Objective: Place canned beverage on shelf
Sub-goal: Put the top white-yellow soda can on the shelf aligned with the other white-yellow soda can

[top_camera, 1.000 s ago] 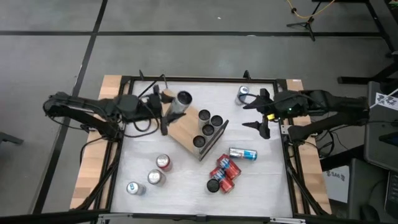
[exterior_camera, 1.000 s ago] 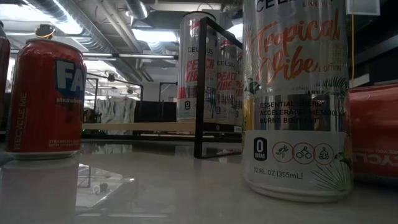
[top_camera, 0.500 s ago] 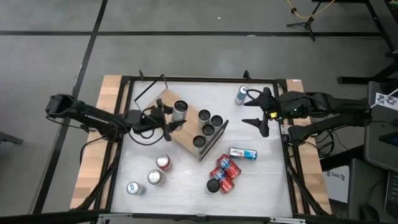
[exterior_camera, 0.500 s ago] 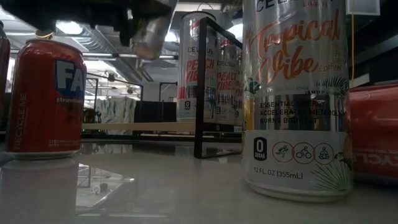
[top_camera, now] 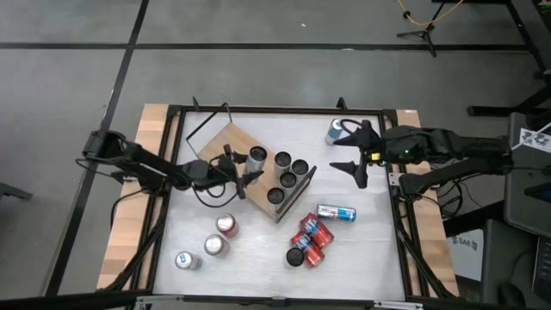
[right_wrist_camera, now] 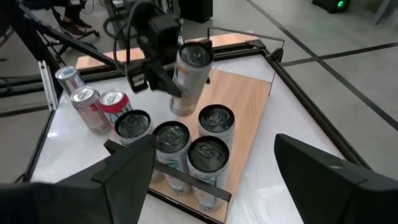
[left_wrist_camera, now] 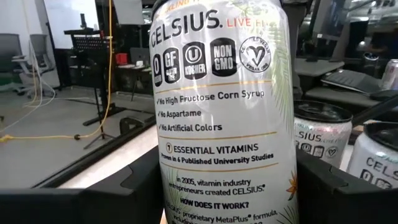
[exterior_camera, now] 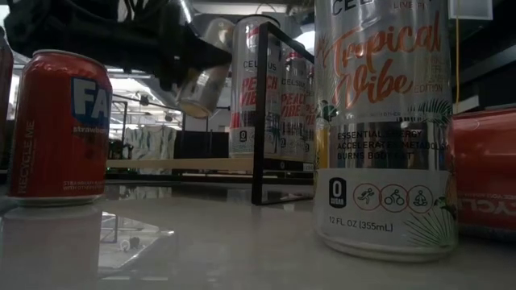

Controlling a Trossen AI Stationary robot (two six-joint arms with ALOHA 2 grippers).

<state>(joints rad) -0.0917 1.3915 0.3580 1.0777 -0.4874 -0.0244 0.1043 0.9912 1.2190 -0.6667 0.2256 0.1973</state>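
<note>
A tall silver Celsius can (left_wrist_camera: 221, 112) is in my left gripper (top_camera: 248, 168), which is shut on it. The can hangs tilted (right_wrist_camera: 188, 78) over the shelf (right_wrist_camera: 249, 106), a light-wood board on a black wire frame lying aslant mid-table. Several like cans (right_wrist_camera: 207, 155) stand upright on the board beside it. In the low view the held can (exterior_camera: 201, 84) shows well above the board. My right gripper (top_camera: 343, 148) waits open above the table's right side, nothing between its fingers. My left gripper pinches the can's side wall (left_wrist_camera: 168, 186) between its two fingers (left_wrist_camera: 81, 199), one on each side. The fingers come in level from the table's left and lie across the can. The can is lifted clear of the board and leans a little.
One can (top_camera: 334, 132) stands at the far right by my right gripper. A blue can (top_camera: 336, 212) lies on its side, with a cluster of red cans (top_camera: 308, 241) near it. Three more cans (top_camera: 215, 245) stand at the near left. A black frame (top_camera: 275, 110) rims the table.
My left gripper has gone down toward the shelf with the can, its arm stretching out low over the table. The can came into the low view from above and now hangs just beside the standing cans, still clear of the board.
</note>
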